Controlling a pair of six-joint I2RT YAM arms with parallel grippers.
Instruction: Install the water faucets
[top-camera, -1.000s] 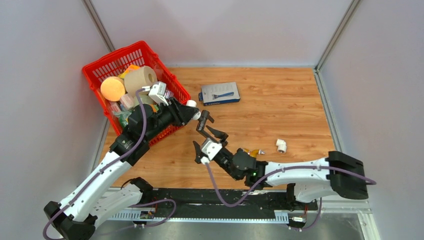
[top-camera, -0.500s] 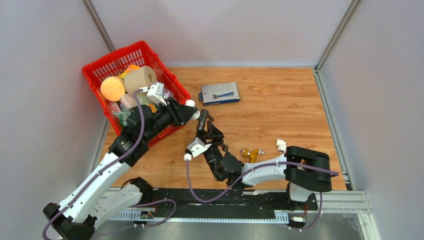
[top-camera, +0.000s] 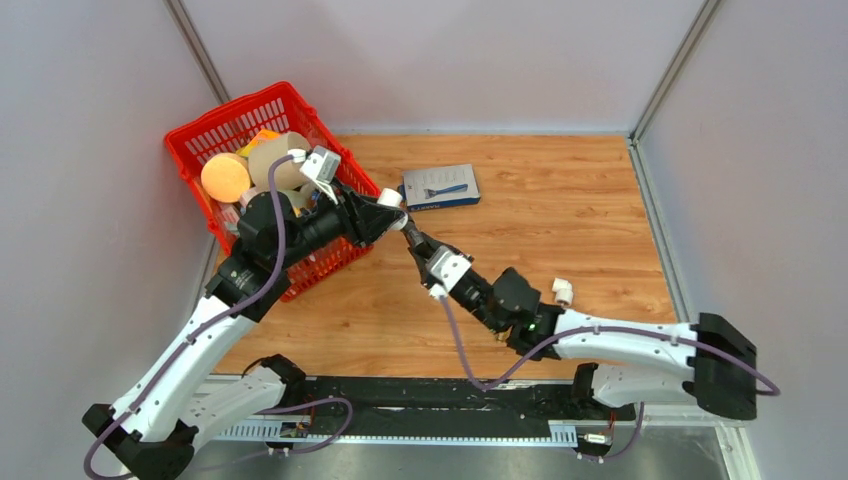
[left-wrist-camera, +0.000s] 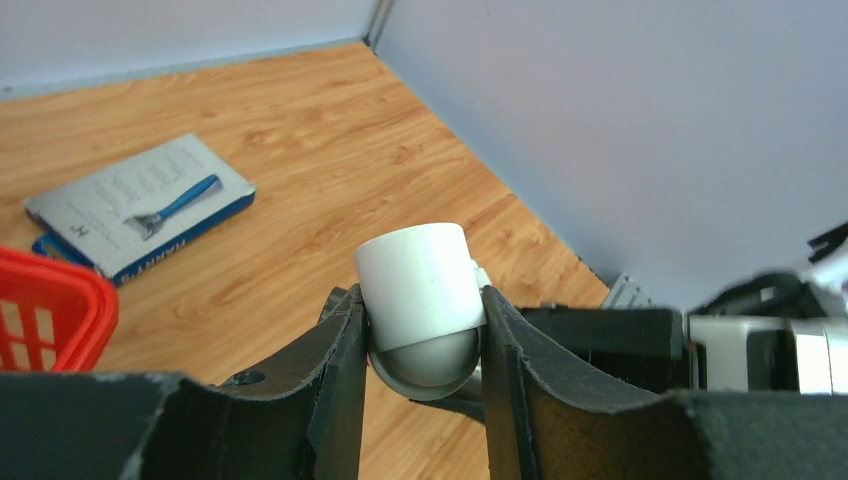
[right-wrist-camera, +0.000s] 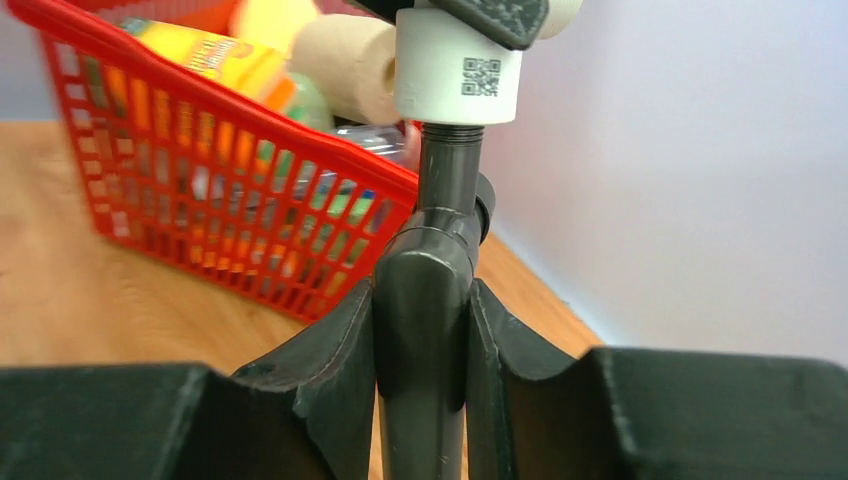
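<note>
Over the worktop (top-camera: 560, 200), just off the basket (top-camera: 190, 135) corner, the two claws meet tip to tip. The left claw (top-camera: 396, 222) is pinching the white fitting (left-wrist-camera: 415, 275). The right claw (right-wrist-camera: 420, 300) is pressed together on the faucet (right-wrist-camera: 447, 175), fingers flat against both sides of its dark tube. The faucet stands straight out ahead of that claw, its threaded end just entering the fitting's mouth.

The faucet looks like stiff metal: it should not bend, and it is likely heavy for its thinness. Its smooth round wall may slip or spin between the pads when twisted, so a firm hold seems needed. The present hold, on the thicker part a little behind the thread, seems sound, close enough to steer the tip. The plastic fitting is probably light and could cross-thread if the tube goes in tilted.

The top view shows both arms, the box (top-camera: 440, 186) beyond the left claw and a second fitting (top-camera: 563, 291) beside the right arm. The faucet is almost hidden there. The right wrist view alone shows the thread, the joint and a printed code on the fitting. The left wrist view shows the fitting's plain top and a grey rounded part beneath it; whether that is part of the faucet I cannot tell.
</note>
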